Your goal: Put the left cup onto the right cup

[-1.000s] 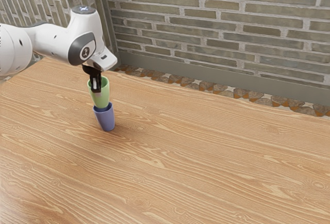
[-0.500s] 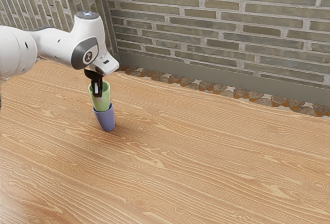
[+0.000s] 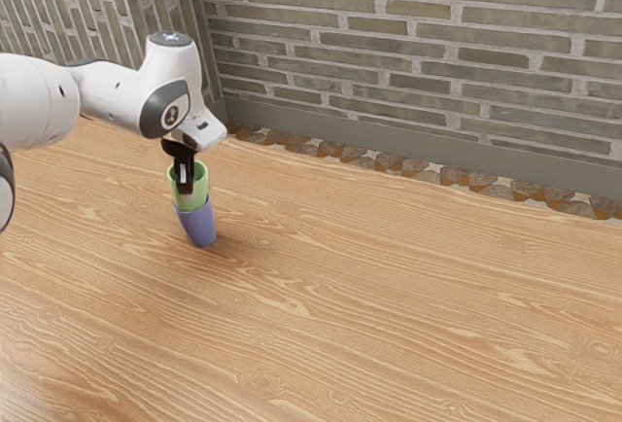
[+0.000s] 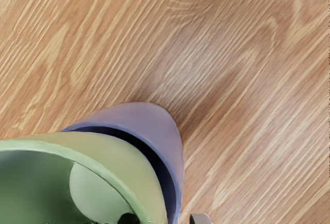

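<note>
Gripper (image 3: 182, 187) is clamping green cup (image 3: 195, 189) by its rim; cup is nesting in blue cup (image 3: 199, 227) directly beneath.

Green cup (image 3: 191, 185): lower part hidden inside blue cup (image 3: 199, 225); wrist view, both cups cut off by pic edge.

The work surface is a wooden table (image 3: 408, 305) with light brown planks and a pronounced wavy grain; in the wrist view the same grain (image 4: 232, 53) runs diagonally. Behind the table stands a brick wall (image 3: 437, 43) of grey-brown bricks with pale mortar joints. A grey ledge (image 3: 457, 147) runs along its base. A row of brown stones (image 3: 437, 175) lies between ledge and table. A second wall, with upright bricks, adjoins the wall at the exterior view's left. Lighting is even.
</note>
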Robot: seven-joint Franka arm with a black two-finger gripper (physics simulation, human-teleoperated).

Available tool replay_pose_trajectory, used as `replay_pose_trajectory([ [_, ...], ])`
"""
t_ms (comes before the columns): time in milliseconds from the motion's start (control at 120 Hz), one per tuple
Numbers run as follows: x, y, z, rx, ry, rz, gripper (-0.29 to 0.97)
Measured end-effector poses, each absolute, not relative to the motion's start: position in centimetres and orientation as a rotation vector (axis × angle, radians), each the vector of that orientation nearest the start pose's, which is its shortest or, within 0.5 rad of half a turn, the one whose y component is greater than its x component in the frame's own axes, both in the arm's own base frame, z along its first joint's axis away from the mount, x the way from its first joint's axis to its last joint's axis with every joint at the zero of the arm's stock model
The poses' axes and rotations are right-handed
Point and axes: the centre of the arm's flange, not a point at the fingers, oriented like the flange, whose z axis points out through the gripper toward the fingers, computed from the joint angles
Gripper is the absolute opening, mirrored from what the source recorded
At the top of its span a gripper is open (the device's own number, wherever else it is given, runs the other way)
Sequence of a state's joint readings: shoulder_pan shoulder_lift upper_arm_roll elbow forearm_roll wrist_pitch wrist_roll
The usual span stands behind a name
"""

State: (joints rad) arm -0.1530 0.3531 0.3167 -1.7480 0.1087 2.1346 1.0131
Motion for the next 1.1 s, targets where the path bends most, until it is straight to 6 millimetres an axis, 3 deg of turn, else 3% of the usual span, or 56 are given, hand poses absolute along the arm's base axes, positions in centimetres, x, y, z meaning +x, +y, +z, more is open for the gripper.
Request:
replay_pose_trajectory([
  [150,64.4,9.3,38.5,-2.631,1.327,0.107,0.44],
  [350,64.4,9.3,38.8,-2.626,1.337,0.104,0.59],
  [742,64.1,9.0,40.5,-2.617,1.35,0.075,0.67],
  [1100,62.9,8.0,45.6,-2.61,1.357,-0.016,0.68],
])
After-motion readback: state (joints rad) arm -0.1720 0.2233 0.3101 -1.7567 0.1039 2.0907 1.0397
